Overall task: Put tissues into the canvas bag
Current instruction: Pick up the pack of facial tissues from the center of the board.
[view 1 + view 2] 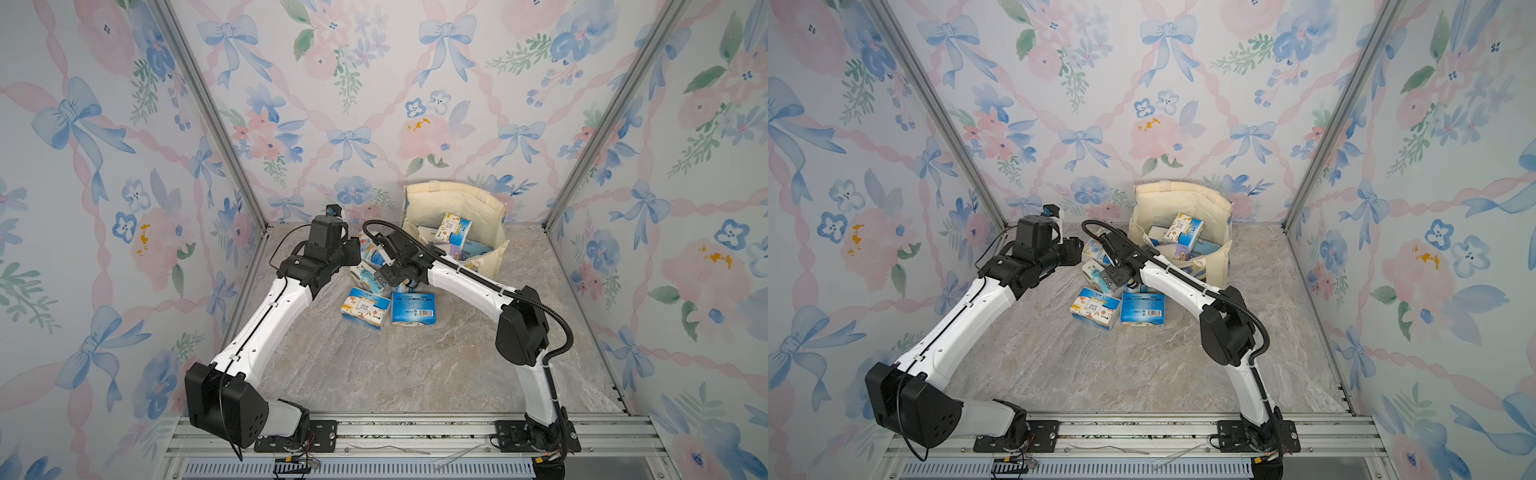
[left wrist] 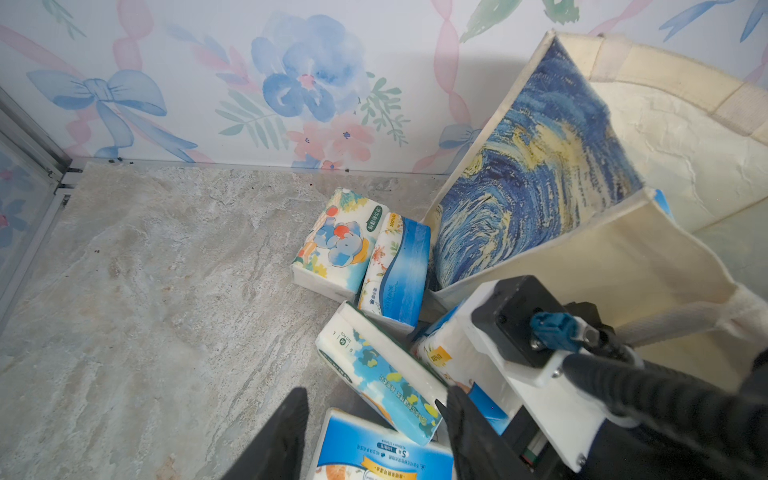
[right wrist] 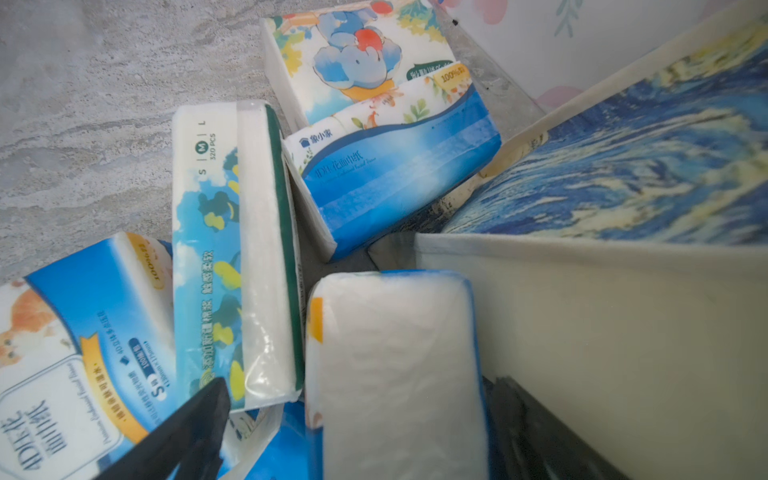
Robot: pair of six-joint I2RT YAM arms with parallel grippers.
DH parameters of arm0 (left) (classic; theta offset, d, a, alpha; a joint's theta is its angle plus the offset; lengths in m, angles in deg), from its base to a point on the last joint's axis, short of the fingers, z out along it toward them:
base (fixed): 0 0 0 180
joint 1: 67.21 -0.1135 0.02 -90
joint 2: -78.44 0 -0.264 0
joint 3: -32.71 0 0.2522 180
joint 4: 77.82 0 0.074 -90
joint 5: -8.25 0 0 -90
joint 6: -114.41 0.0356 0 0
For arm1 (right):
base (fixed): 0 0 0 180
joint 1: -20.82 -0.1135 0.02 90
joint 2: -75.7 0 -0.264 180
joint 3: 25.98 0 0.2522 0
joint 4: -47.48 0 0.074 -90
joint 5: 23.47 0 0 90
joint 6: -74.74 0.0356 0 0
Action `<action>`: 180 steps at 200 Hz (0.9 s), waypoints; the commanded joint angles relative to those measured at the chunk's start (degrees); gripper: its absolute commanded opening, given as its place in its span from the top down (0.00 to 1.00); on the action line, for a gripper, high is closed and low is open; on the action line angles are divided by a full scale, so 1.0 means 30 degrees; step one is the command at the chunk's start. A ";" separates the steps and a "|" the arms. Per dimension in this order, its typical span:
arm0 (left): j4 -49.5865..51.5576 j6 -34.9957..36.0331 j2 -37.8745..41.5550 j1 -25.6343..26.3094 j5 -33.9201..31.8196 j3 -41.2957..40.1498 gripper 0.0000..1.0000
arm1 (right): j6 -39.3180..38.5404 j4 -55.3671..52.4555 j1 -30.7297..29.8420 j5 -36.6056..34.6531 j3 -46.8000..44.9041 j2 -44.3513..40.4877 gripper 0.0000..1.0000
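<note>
1. Bag [image 1: 457, 189]: the cream cloth tote stands open at the back of the table [image 1: 415, 374], right of the middle, close against the flowered wall [image 1: 374, 83]. Its blue-and-yellow painted side [image 2: 532, 166] faces the loose packs.
2. Tissues in the bag: several packs lie inside, with a cartoon-printed pack [image 1: 454, 227] on top and a lavender pack [image 1: 457, 250] nearer the front rim, as seen in both top views.
3. Tissues on the table: a cluster lies just left of the bag. An elephant-printed pack [image 2: 338, 245] and a wave-printed pack [image 2: 397, 270] lie touching side by side, the second close to the painted side. A green-edged pack [image 3: 237, 249] lies in front of them.
4. Nearest the front, a cat-printed pack [image 1: 365, 308] and a barcode pack [image 1: 413, 308] lie flat next to each other.
5. Right claw [image 3: 359, 384]: spread wide and pointing down over a white-ended pack [image 3: 395, 365] that stands just beside the bag's cream wall. One finger [image 3: 195, 424] is clear of that pack. The other sits between pack and bag, and I cannot tell whether it touches. Nothing is gripped.
6. Left claw [image 2: 374, 436]: about half spread, above the cluster. The cat-printed pack shows between its fingers in the wrist view, with a gap on one side. It has hold of nothing.
</note>
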State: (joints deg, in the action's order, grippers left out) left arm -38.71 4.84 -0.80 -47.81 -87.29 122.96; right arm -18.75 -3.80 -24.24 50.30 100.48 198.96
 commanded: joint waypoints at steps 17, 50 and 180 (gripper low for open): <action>-0.0260 -0.0038 -0.0042 -0.0160 0.0126 -0.0154 0.44 | 0.0090 -0.1352 0.0271 -0.0952 0.1246 0.0897 0.01; -0.0260 -0.0010 0.0099 -0.0155 0.0123 -0.0242 0.44 | 0.0534 -0.2408 0.0557 -0.0243 0.2644 0.1862 0.01; -0.0234 0.0050 0.0284 -0.0183 0.0196 -0.0214 0.44 | 0.0885 -0.4402 0.0403 0.0723 0.4911 0.2545 0.39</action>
State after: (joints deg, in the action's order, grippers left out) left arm -38.71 4.86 -0.80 -47.88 -87.27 122.74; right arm -16.12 -15.03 -22.93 51.15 114.01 208.36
